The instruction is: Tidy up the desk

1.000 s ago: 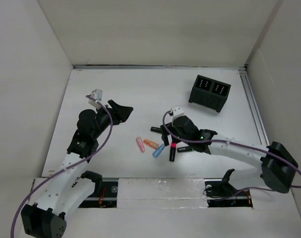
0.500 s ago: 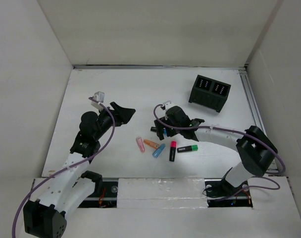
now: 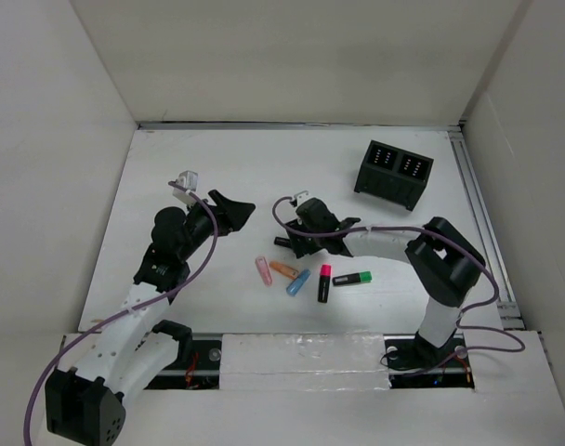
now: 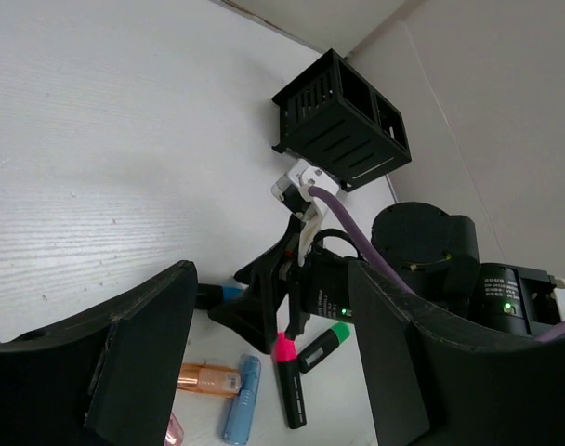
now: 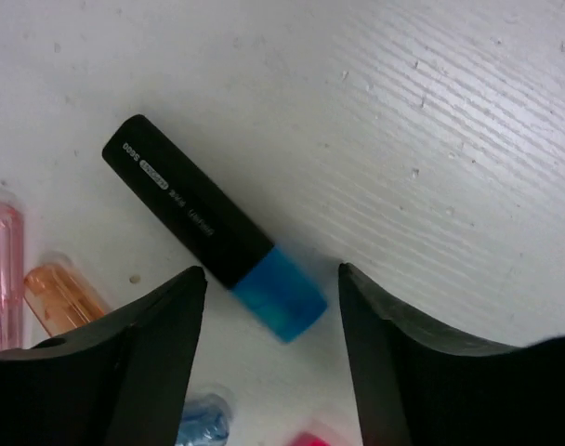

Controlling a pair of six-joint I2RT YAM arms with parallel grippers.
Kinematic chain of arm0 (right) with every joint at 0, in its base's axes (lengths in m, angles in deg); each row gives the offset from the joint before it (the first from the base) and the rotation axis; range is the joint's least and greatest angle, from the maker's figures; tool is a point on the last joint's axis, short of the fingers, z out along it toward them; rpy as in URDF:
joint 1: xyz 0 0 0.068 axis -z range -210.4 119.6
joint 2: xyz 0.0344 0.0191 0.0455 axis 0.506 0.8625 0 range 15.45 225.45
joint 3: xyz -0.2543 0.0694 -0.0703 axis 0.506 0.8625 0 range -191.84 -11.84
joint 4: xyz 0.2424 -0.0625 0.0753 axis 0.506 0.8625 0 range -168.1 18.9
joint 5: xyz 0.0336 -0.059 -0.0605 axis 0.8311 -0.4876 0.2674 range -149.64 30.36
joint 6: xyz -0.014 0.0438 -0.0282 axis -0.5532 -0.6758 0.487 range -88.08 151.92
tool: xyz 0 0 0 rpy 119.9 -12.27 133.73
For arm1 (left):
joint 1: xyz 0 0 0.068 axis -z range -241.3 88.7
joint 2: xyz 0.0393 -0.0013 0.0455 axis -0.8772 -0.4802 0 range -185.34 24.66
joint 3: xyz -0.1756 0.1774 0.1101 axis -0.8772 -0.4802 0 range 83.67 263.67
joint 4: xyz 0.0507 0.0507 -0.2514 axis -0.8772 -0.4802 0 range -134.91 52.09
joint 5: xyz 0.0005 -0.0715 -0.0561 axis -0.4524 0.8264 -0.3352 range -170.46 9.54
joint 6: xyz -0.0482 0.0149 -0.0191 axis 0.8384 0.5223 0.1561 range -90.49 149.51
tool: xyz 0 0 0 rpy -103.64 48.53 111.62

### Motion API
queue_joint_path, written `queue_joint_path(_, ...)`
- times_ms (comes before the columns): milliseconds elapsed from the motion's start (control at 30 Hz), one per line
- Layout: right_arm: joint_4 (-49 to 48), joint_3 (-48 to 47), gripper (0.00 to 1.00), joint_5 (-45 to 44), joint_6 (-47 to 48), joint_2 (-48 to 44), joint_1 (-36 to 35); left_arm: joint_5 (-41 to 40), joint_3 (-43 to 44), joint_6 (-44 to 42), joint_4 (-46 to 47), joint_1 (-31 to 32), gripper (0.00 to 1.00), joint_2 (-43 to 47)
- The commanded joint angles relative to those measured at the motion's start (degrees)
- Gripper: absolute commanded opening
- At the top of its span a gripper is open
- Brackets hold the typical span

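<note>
The white desk (image 3: 264, 167) holds a cluster of items: a black highlighter with a blue cap (image 5: 213, 228), a pink-capped highlighter (image 3: 324, 283), a green-capped highlighter (image 3: 352, 278), and pink (image 3: 263, 270), orange (image 3: 284, 270) and blue (image 3: 297, 282) tubes. My right gripper (image 3: 296, 240) is open and low over the blue-capped highlighter, one finger on each side of its cap (image 5: 282, 297), not closed on it. My left gripper (image 3: 231, 209) is open and empty, held above the desk left of the cluster and pointing towards it.
A black two-compartment box (image 3: 394, 174) stands at the back right; it also shows in the left wrist view (image 4: 343, 121). Off-white panels wall the desk. A metal rail (image 3: 478, 204) runs along the right edge.
My right gripper has moved left and away from the pink-capped highlighter to sit over the blue-capped one. My left gripper has shifted slightly to the right.
</note>
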Motion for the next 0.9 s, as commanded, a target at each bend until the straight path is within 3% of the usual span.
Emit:
queue_joint_path(0, -1.17, -2.22, 0.62, -0.17, -0.62, 3.25, -1.17, -0.20, 0.35, 0.10, 2.42, -0.31, 0.62, 0.49)
queue_joint_path(67, -0.90, -2.32, 0.57, -0.17, -0.88, 4.13, -1.70, -0.29, 0.35, 0.10, 2.51, -0.31, 0.62, 0.93)
queue_joint_path(167, -1.51, -1.18, 0.35, 0.62, -1.14, 4.13, -2.22, -0.55, 0.35, 0.02, 2.60, -0.31, 0.61, 1.11)
queue_joint_path(233, -2.30, -0.39, 0.33, 0.79, -1.49, 4.40, -2.23, -0.64, 0.44, 0.10, 2.68, -0.31, 0.61, 1.11)
queue_joint_path(267, -2.31, -0.30, 0.36, 0.80, -1.67, 4.57, -2.23, -0.64, 0.44, 0.02, 2.77, -0.31, 0.61, 1.02)
queue_joint_path(300, -2.04, -0.12, 0.48, 0.80, -1.84, 4.75, -2.23, -0.64, 0.44, 0.02, 2.68, -0.31, 0.61, 1.02)
queue_joint_path(333, -2.04, -0.12, 0.48, 0.71, -1.85, 4.66, -2.23, -0.64, 0.44, 0.02, 2.68, -0.31, 0.61, 1.02)
queue_joint_path(367, -1.87, -0.12, 0.70, 0.53, -1.85, 4.49, -2.23, -0.64, 0.44, 0.02, 2.60, -0.31, 0.61, 0.93)
queue_joint_path(400, -1.52, -0.04, 0.79, 0.10, -1.76, 4.14, -2.23, -0.64, 0.44, 0.02, 2.51, -0.31, 0.61, 0.93)
queue_joint_path(467, -1.69, 0.32, 0.86, -1.31, -1.76, 2.73, -2.23, -0.64, 0.35, 0.02, 2.33, -0.31, 0.61, 1.11)
queue_joint_path(867, -3.01, -9.52, 0.84, -2.37, 0.79, 9.84, -1.09, -1.61, 1.05, -0.33, 1.37, -0.31, 0.60, 3.92)
